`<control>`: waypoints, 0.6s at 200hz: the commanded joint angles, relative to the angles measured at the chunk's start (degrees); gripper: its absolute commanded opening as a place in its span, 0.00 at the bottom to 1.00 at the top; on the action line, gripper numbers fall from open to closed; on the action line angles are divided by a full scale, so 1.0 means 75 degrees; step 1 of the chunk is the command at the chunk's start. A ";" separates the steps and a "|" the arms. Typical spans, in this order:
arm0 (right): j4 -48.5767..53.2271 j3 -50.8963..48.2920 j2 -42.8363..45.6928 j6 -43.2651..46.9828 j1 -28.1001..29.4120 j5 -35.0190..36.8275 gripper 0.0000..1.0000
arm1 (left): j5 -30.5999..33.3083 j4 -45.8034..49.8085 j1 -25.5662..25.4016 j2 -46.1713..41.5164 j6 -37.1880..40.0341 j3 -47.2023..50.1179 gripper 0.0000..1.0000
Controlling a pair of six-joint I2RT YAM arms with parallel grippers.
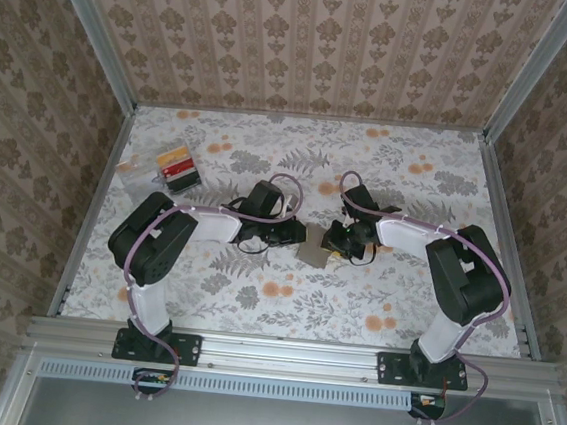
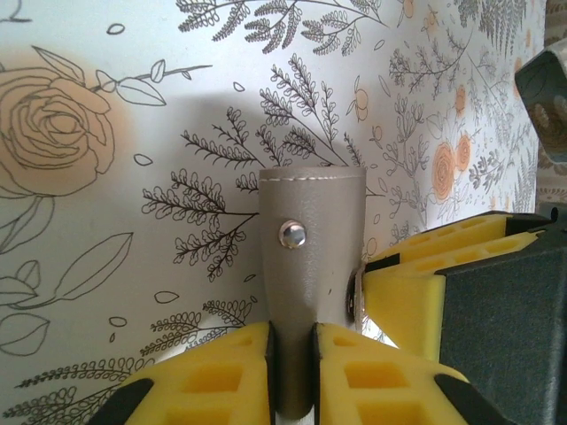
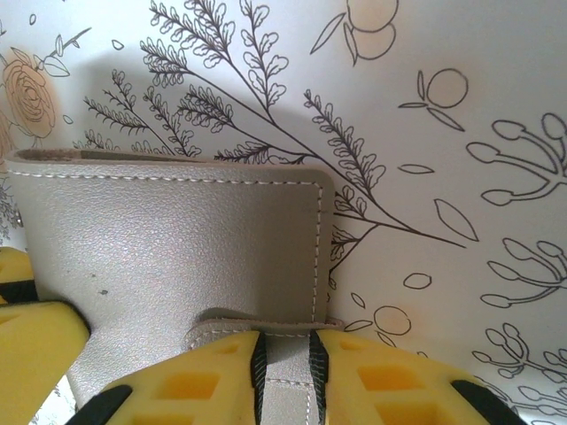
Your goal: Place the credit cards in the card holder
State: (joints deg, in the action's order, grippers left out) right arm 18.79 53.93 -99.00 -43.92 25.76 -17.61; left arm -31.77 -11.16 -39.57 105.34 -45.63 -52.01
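The grey-taupe card holder [image 1: 312, 247] is between both grippers at the middle of the table. In the left wrist view my left gripper [image 2: 291, 359] is shut on its folded side [image 2: 310, 257], which carries a metal snap stud. My right gripper [image 3: 288, 367] is opening around a stitched flap at the edge of the holder's broad panel [image 3: 177, 257]. From above, the left gripper [image 1: 296, 239] and right gripper [image 1: 334, 242] face each other with the holder between them. The credit cards [image 1: 177, 167], red and yellow ones showing, lie in a clear box at the back left.
The clear plastic box [image 1: 155, 168] sits near the left wall, behind the left arm. Patterned walls close the table on three sides. Open floral tabletop [image 1: 285, 298] lies in front of the grippers and at the back right.
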 commanded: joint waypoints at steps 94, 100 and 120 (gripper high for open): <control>0.0559 0.0477 0.0292 0.0141 0.0599 0.1069 0.42 | -0.0285 -0.0950 -0.0126 -0.0123 -0.0435 0.0176 0.00; 0.0604 0.0531 0.0205 0.0138 0.0636 0.1149 0.42 | -0.0283 -0.0960 -0.0126 -0.0135 -0.0432 0.0184 0.00; 0.0770 0.0678 -0.0134 0.0159 0.0725 0.1491 0.44 | -0.0281 -0.0956 -0.0119 -0.0129 -0.0420 0.0190 0.00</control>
State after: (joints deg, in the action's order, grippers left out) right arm 21.56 56.84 -96.88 -43.48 30.41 -10.83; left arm -32.69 -16.47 -40.16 105.32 -48.03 -51.40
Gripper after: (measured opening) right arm 0.435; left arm 0.052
